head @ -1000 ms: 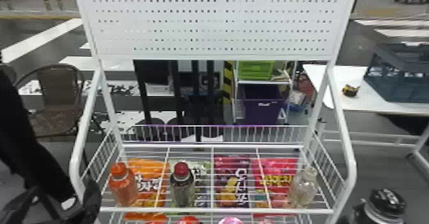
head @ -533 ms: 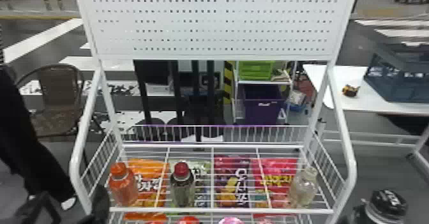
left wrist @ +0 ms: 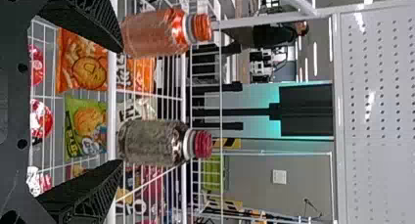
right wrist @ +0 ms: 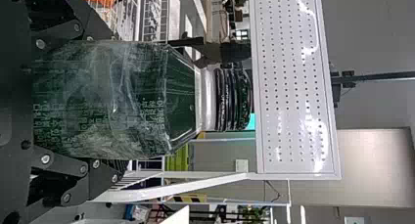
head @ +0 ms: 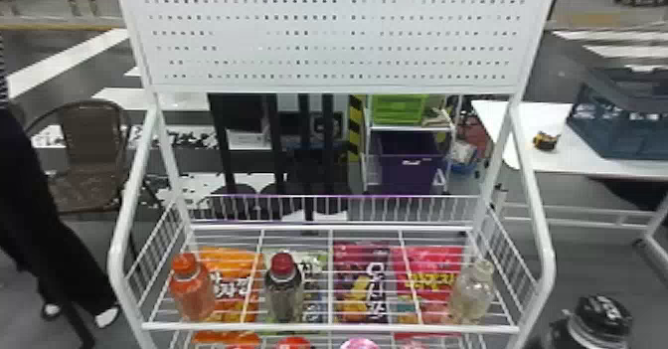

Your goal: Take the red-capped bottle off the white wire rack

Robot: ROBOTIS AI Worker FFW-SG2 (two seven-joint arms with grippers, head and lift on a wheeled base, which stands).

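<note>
**Red-capped bottle (head: 284, 301) on the white wire rack (head: 330, 328), left pincer (left wrist: 121, 106) wide open near it!**

Here we are at the head view, folks, and there's our bottle, upright at the front of the shelf. On its left stands the orange-capped bottle (head: 193, 293); well over to its right, a clear bottle (head: 471, 296). Through the wires we get snack bags: orange (head: 231, 261), purple (head: 365, 293) and pinkish-red (head: 432, 263). Above it all, the perforated white panel (head: 333, 40). Outside the rack, low at the right, a black-capped bottle (head: 604, 318)! And beyond, a white surface (head: 522, 156) carrying a dark blue crate (head: 616, 119).

Over to the left wrist view: the pincer has its two fingers spread far apart, nothing between them. The red-capped bottle is just past the fingertips, nearer one finger; the orange-capped one sits close to the tip of the other. A green snack bag (left wrist: 85, 128) peeks out by the shelf's front bar.

Right wrist view now, and the right pincer (right wrist: 122, 100) has its hold on that black-capped bottle, a finger along each side, the panel rising behind the cap!
</note>
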